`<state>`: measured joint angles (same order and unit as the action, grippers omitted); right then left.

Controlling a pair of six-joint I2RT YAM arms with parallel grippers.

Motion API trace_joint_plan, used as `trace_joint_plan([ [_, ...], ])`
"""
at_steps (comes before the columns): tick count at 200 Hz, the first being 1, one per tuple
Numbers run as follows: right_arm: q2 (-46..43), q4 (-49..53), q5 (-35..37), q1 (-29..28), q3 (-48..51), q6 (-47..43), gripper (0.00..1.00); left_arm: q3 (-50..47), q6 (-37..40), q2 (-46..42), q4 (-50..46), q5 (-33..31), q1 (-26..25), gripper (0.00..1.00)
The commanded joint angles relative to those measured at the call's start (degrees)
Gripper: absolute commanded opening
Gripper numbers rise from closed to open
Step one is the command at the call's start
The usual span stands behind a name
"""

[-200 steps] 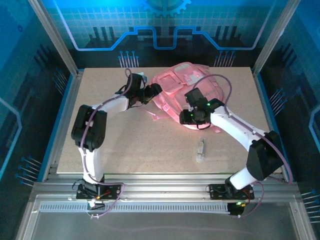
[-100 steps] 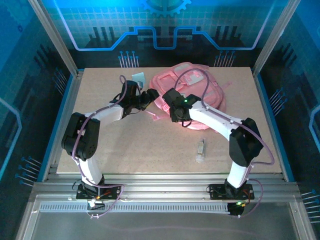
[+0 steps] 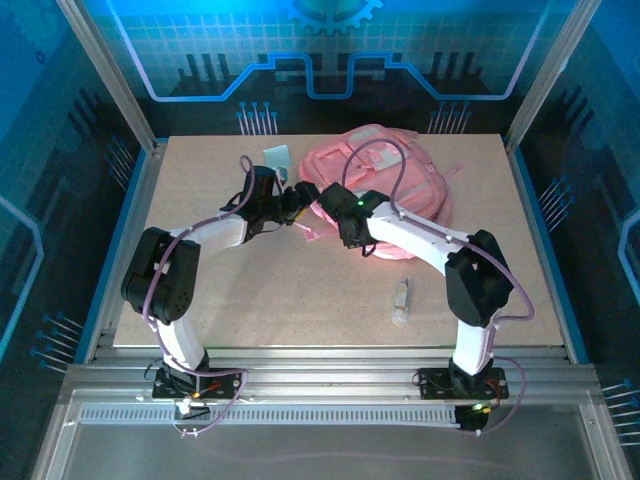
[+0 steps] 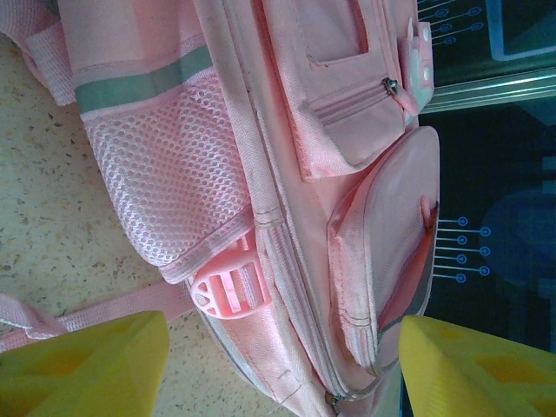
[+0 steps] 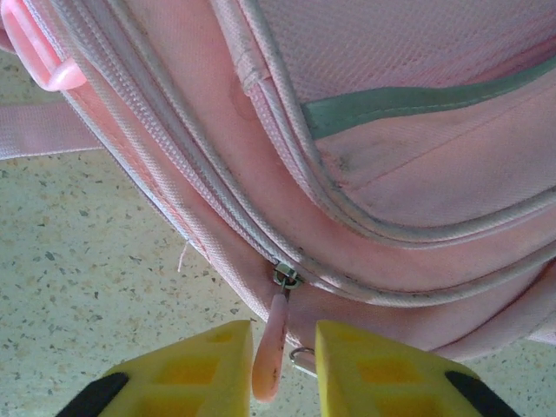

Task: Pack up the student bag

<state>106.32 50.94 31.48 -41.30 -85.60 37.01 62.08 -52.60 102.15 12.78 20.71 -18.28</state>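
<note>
The student bag (image 3: 425,185) is a large pink backpack lying flat at the back of the table. My left gripper (image 3: 303,196) is at its left edge, open wide. Its yellow fingers (image 4: 87,360) straddle the bag's zipped seam (image 4: 295,287) and a pink buckle (image 4: 230,287) without touching them. My right gripper (image 3: 338,222) is low at the bag's near-left edge. Its jaws (image 5: 282,330) stand narrow around a pink zipper pull (image 5: 269,347) that hangs from a metal slider (image 5: 285,276). The pull rests against one finger, and a gap shows at the other.
A small clear tube (image 3: 400,300) lies on the table in front of the bag. A pale flat item (image 3: 277,157) lies at the back left. A pink strap (image 3: 308,232) trails onto the table between the two grippers.
My right gripper turned at the bag's near edge and its jaws narrowed around the zipper pull. The left arm drew back slightly and uncovered the pale flat item.
</note>
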Motion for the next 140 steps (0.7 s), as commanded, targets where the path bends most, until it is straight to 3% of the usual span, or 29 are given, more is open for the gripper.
trace_joint_plan([
  [1, 1.52, 0.38, 0.84, -0.37, 0.22, 0.45, 0.18, -0.84, -0.27, -2.38, 0.36, 0.84, -0.62, 0.71],
  [37, -0.05, -1.41, -1.73, 0.39, 2.54, 0.25, 0.11, -2.15, -0.77, -3.26, 0.69, -0.66, -2.12, 0.71],
  [49, -1.24, -3.06, -3.47, 1.01, 4.07, 0.05, 0.00, -2.66, -1.45, -3.47, 1.35, -1.62, -3.20, 0.71],
  [105, -10.26, -12.00, -14.83, 3.45, 10.61, -0.80, 0.00, -4.08, -8.62, 0.21, 6.93, -7.39, -10.61, 0.71],
  [140, -15.99, -16.81, -21.40, 5.86, 15.52, -0.16, 0.00, -2.44, -13.92, 5.46, 11.30, -8.18, -12.64, 0.71],
])
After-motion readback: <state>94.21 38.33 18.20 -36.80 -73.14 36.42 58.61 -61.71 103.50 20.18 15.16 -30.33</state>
